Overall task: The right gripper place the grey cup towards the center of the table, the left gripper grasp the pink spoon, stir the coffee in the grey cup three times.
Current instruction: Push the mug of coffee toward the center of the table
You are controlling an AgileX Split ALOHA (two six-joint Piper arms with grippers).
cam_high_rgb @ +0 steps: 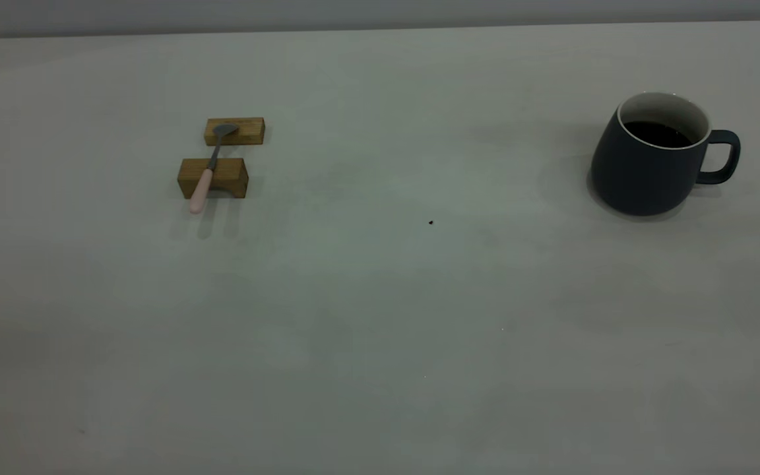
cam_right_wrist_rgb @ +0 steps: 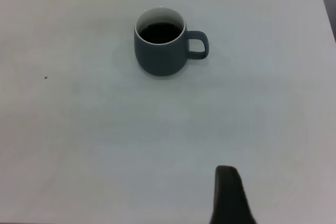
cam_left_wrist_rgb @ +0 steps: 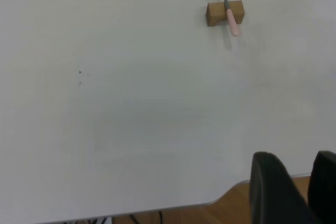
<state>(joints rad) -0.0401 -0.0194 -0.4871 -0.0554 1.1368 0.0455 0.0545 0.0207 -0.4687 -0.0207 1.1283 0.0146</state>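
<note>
The grey cup (cam_high_rgb: 644,168) stands upright at the right of the table (cam_high_rgb: 380,330), its handle pointing right, with dark coffee (cam_high_rgb: 658,134) inside. The right wrist view shows the same cup (cam_right_wrist_rgb: 159,56) and coffee (cam_right_wrist_rgb: 160,31) far ahead of my right gripper (cam_right_wrist_rgb: 229,195), of which only one dark tip shows. The pink spoon (cam_high_rgb: 207,173) lies across two wooden blocks at the left, bowl on the far block. In the left wrist view the spoon (cam_left_wrist_rgb: 229,10) is far off from my left gripper (cam_left_wrist_rgb: 297,165), which is open and holds nothing. Neither gripper appears in the exterior view.
The far wooden block (cam_high_rgb: 248,132) and the near one (cam_high_rgb: 221,178) hold the spoon off the surface. A tiny dark speck (cam_high_rgb: 431,222) marks the table's middle. The left wrist view shows the table's edge with brown floor (cam_left_wrist_rgb: 236,205) beyond it.
</note>
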